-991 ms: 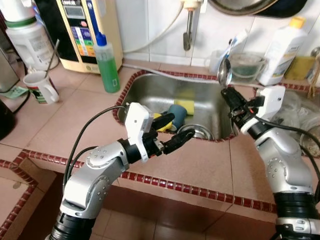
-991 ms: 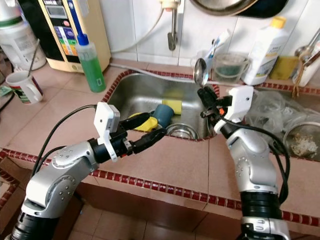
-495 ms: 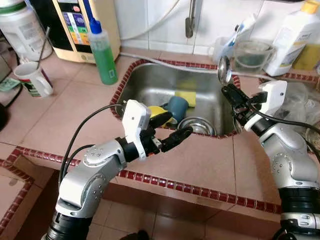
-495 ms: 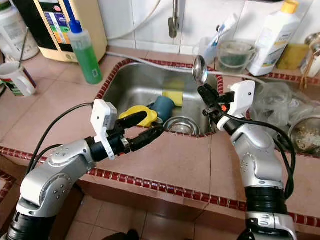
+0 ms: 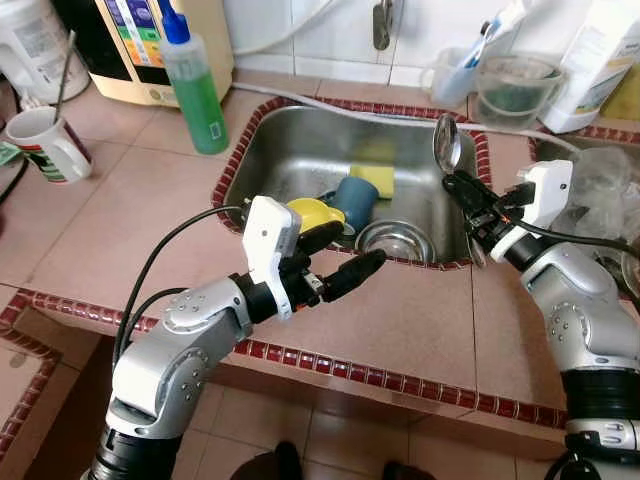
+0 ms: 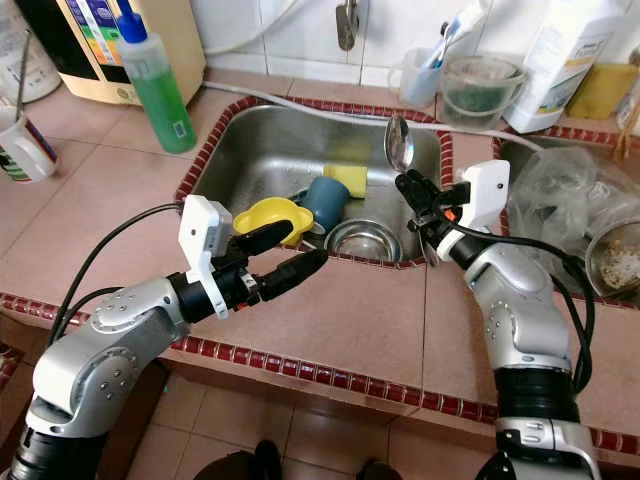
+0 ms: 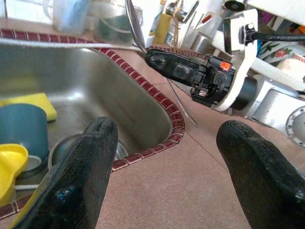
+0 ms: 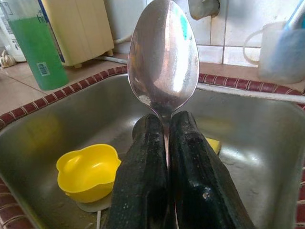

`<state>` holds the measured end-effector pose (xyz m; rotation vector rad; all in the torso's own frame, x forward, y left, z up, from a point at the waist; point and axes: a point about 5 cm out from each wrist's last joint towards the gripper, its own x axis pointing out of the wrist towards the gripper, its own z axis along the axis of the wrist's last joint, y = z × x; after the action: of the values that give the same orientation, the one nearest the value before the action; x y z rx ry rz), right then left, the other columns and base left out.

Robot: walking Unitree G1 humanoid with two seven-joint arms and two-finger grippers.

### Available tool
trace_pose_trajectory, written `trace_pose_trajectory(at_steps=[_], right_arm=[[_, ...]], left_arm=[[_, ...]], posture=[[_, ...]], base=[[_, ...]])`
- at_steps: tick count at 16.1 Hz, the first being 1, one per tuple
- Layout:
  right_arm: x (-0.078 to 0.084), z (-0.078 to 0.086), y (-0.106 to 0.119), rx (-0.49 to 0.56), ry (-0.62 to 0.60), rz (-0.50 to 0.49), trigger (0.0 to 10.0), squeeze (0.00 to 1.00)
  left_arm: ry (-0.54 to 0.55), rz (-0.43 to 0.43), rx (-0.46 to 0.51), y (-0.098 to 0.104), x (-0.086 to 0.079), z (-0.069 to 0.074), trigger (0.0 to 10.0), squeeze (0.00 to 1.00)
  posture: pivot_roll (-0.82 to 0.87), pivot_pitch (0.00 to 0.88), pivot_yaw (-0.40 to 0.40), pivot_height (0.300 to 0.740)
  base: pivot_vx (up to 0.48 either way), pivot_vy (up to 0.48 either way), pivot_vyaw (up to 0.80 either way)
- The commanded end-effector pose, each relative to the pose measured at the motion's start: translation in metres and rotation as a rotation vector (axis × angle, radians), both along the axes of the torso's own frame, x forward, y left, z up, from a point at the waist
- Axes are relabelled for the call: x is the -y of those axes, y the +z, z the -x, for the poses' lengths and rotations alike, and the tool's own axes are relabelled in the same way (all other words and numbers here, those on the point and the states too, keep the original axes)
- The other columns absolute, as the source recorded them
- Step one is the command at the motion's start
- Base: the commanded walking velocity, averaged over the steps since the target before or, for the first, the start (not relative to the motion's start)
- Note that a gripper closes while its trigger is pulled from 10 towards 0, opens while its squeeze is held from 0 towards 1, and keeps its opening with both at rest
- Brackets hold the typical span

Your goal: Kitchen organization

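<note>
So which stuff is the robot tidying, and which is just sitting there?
Job things:
spoon, pinched by the right gripper
yellow bowl, blue cup and sponge in the sink

Just sitting:
green bottle
mug

A counter of pinkish-tan tiles point(image 5: 120, 225) edged in dark red trim carries everything here, with a steel sink point(image 5: 300, 160) sunk into its middle. On the robot's left side stand a green bottle with a blue cap point(image 5: 190, 85), a cream-coloured appliance point(image 5: 130, 45) against the wall behind it, and a white mug point(image 5: 45, 145) with something thin standing in it. Along the back ledge sit a clear glass measuring cup point(image 6: 478, 88), a pale cup holding a toothbrush point(image 6: 420, 70) and a white bottle point(image 6: 565, 50). On the right lie crumpled clear plastic point(image 6: 545, 200) and a bowl point(image 6: 615, 265) (contents pale, unclear)
</note>
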<state>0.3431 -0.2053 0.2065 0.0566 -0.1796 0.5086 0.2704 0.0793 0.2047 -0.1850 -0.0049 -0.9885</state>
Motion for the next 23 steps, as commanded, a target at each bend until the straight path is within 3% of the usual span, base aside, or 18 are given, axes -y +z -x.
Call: trace_pose_trajectory(at_steps=[1,13,18,19,20,23], right_arm=[[0.0,-0.001,0.004,-0.001,0.024,-0.004,10.0,0.0],[0.004,-0.02,0.021,0.056,-0.008,-0.038,10.0,0.0],[-0.003,-0.03,0.015,0.016,0.019,-0.057,10.0,0.0],[-0.005,-0.031,0.013,0.007,0.029,-0.068,10.0,0.33],[-0.007,-0.032,0.012,0.002,0.052,-0.085,10.0,1.0],[-0.013,-0.034,0.011,0.017,0.073,-0.103,10.0,1.0]], left_arm=[[-0.004,0.005,-0.001,0.004,0.0,0.003,10.0,0.0],[0.021,0.032,-0.038,0.012,0.004,0.014,10.0,0.0],[0.023,0.045,-0.05,0.016,0.005,0.02,10.0,0.0],[0.028,0.048,-0.052,0.017,0.005,0.02,10.0,0.0],[0.035,0.047,-0.053,0.018,0.005,0.02,10.0,0.0],[0.049,0.043,-0.058,0.018,0.005,0.019,10.0,0.0]], posture=[[-0.1,0.309,0.06,0.74],[-0.06,0.365,0.061,0.74],[-0.04,0.379,0.06,0.74],[-0.04,0.379,0.06,0.74],[-0.04,0.379,0.059,0.74],[-0.04,0.375,0.06,0.74]], base=[[0.0,0.0,0.0],[0.0,0.0,0.0],[0.0,0.0,0.0],[0.0,0.0,0.0],[0.0,0.0,0.0],[0.0,0.0,0.0]])
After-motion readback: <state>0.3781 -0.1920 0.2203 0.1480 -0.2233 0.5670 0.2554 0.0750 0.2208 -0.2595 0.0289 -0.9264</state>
